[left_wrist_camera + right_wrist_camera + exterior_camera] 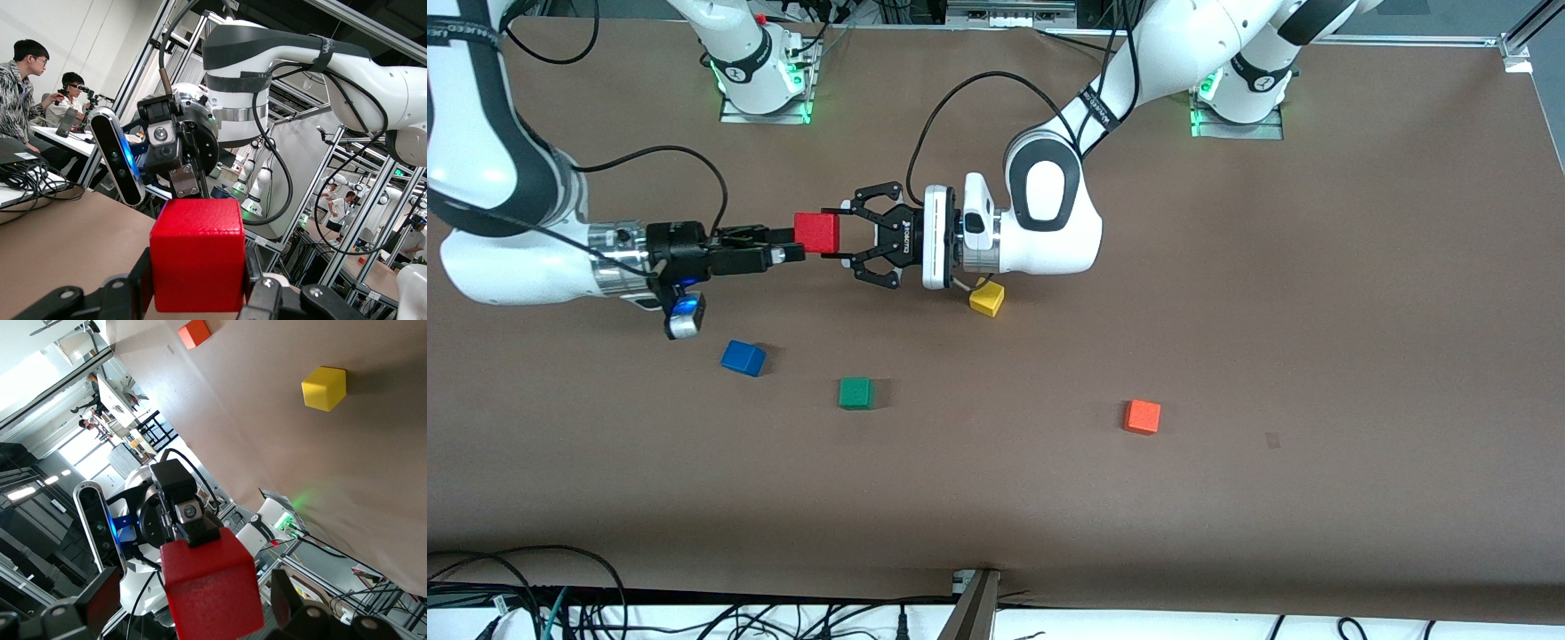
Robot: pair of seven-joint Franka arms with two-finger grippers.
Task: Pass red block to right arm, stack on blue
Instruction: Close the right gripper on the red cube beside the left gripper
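Observation:
The red block point(816, 233) hangs in the air over the table's middle, and my left gripper point(838, 235) is shut on it. In the left wrist view its fingers point(137, 283) press flat against the sides of the red block point(197, 253). My right gripper point(790, 244) is open, level with the block and pointing at it. In the right wrist view the red block point(210, 587) sits between its fingers point(100, 600) with a gap on each side. The blue cube point(743, 357) lies on the table, nearer the front camera than the right wrist.
A green cube point(855, 392) lies beside the blue one, toward the right arm's end. An orange cube point(1142, 416) lies farther along that way. A yellow cube point(987, 298) sits under the right wrist, also visible as the yellow cube point(324, 387).

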